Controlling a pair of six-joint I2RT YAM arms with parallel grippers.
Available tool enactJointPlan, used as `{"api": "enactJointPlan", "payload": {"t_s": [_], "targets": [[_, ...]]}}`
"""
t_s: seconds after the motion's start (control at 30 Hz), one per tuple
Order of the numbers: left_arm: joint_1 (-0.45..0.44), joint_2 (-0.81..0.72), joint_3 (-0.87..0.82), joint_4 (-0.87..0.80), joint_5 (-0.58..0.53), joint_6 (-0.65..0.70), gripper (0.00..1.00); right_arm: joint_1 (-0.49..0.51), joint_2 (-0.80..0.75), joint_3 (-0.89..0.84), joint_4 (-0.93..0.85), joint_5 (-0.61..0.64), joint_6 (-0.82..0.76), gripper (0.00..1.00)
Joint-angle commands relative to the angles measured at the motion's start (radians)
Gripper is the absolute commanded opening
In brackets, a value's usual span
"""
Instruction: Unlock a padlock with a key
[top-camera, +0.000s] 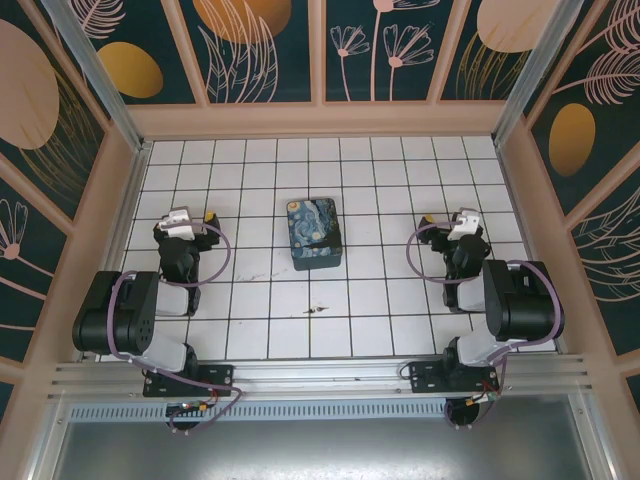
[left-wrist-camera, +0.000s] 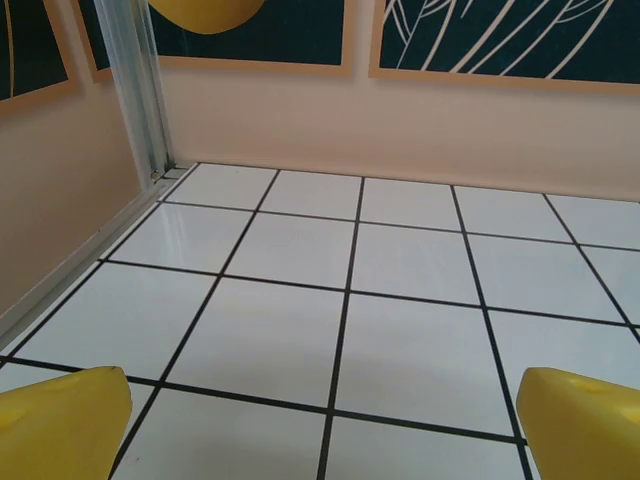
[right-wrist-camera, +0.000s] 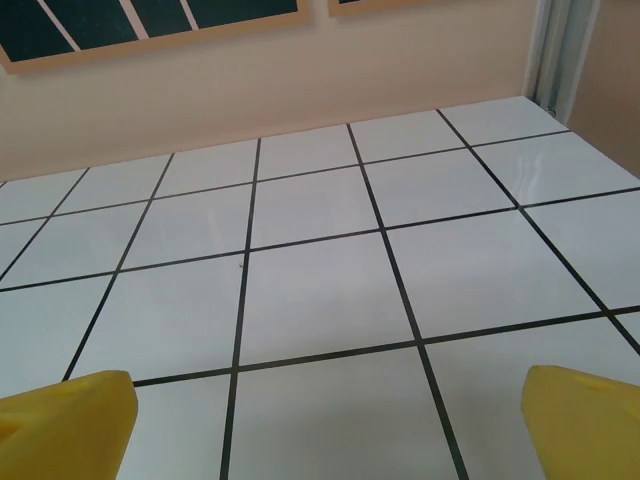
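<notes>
A tiny dark sliver, apparently the key (top-camera: 315, 311), lies on a white tile near the front middle of the floor, between the two arms. The padlock is hidden from view. My left gripper (top-camera: 197, 216) sits at the left, held out level in front of its arm. In the left wrist view its yellow fingertips (left-wrist-camera: 60, 425) stand wide apart, open over bare tiles. My right gripper (top-camera: 441, 220) mirrors it at the right, and its yellow fingertips (right-wrist-camera: 585, 420) are likewise spread, open with nothing between them. Both grippers are well away from the key.
A starry-night painted rectangular box (top-camera: 313, 233) stands mid-floor between the grippers, just behind the key. Peach walls with dark floral panels (top-camera: 265, 45) enclose the tiled floor (top-camera: 380, 180). An aluminium rail (top-camera: 320, 375) runs along the near edge.
</notes>
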Motion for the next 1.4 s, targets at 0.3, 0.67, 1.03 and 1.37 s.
{"api": "enactJointPlan", "payload": {"t_s": [0.3,0.67,1.03,1.37], "targets": [[0.006,-0.002,0.000,0.031,0.017,0.009,0.99,-0.011,-0.010,0.019,0.007,-0.035,-0.015,0.99],[0.006,-0.002,0.000,0.031,0.017,0.009,0.99,-0.011,-0.010,0.019,0.007,-0.035,-0.015,0.99],[0.006,-0.002,0.001,0.029,0.017,0.009,0.99,-0.010,-0.009,0.019,0.008,-0.034,-0.015,0.99],[0.006,-0.140,0.135,-0.309,-0.016,-0.001,0.99,-0.016,-0.129,0.111,-0.256,-0.031,-0.006,0.99]]}}
